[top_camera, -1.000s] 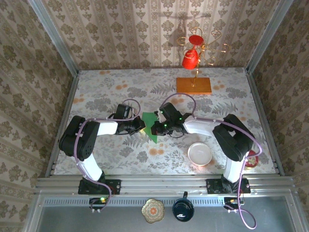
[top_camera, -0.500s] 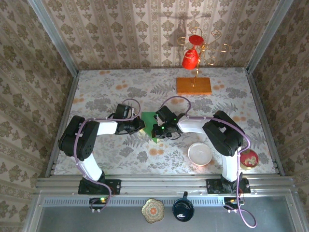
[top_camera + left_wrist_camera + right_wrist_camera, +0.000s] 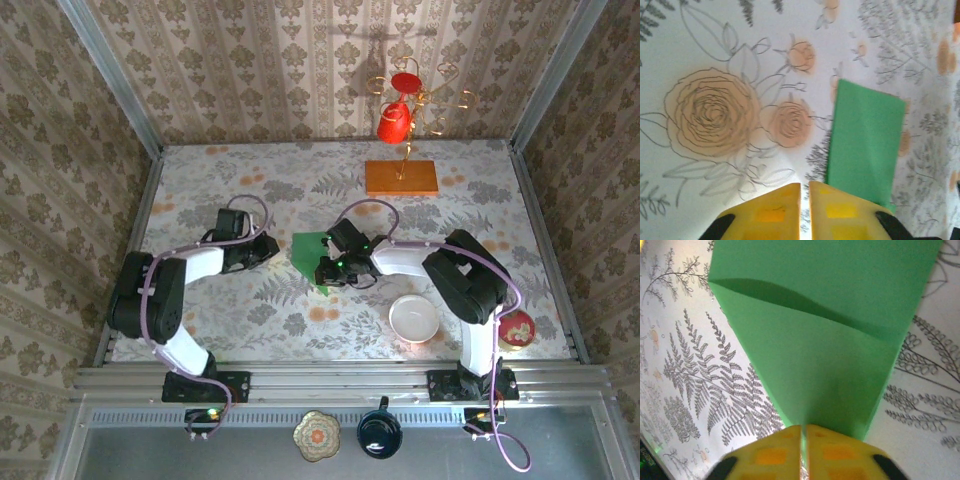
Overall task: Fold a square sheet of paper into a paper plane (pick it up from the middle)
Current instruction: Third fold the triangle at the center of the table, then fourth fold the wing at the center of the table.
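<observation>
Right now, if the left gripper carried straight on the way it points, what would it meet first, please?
Probably the floral tablecloth: the green paper lies just ahead of the left gripper, slightly to one side, though depth is unclear.

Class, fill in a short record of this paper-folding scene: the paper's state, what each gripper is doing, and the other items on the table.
paper: green paper, partly folded, tapering to a narrow end, lying on the floral table
left gripper: fingers almost together, empty, beside the paper
right gripper: pinched on the paper's narrow end
other items: white bowl near the right arm; orange slab at the far side
</observation>
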Available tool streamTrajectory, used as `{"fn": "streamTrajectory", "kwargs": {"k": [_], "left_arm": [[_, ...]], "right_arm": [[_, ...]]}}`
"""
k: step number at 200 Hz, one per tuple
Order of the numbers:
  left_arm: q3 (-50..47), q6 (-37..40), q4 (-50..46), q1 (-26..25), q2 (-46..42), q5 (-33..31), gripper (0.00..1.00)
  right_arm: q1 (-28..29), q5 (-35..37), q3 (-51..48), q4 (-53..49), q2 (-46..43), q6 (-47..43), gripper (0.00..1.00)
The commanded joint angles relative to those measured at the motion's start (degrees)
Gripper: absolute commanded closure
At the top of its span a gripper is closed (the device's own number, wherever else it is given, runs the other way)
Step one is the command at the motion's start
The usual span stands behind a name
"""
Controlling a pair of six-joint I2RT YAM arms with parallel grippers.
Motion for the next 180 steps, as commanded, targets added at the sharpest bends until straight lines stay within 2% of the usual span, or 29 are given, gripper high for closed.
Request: {"fn": "streamTrajectory", "kwargs": {"k": [1,21,47,74,145,180], "left_arm": [[0.4,0.1,-4.5,-2.0,-4.2,-0.7,0.81],[-1.2,-2.4,-5.5,-3.9,-6.4,-0.5,0.71],[-3.4,-6.7,-4.3,-5.1,-7.5,1.7,0.6],[-4.7,-10.1,-3.0,-5.8,-7.5,3.3,0.54],[-2.5,-13.0,-2.1,-7.5,-3.2,4.4,0.52],[-1.5,-14.2,-0.8,-7.6,-0.6,5.1,0.58]], "right_arm": [[-0.6,-0.1,-0.8,3.1,-5.6,2.9,0.76],[-1.1,2.1,-1.5,4.9,-6.7,4.3,0.7],[-1.7,1.8,-0.5,4.8,-4.2,4.9,0.7],[-2.1,1.9,0.6,4.5,-1.8,5.4,0.72],[-3.4,2.9,0.5,4.4,1.2,6.4,0.78],[-3.5,2.9,0.3,4.2,1.7,6.5,0.83]]}}
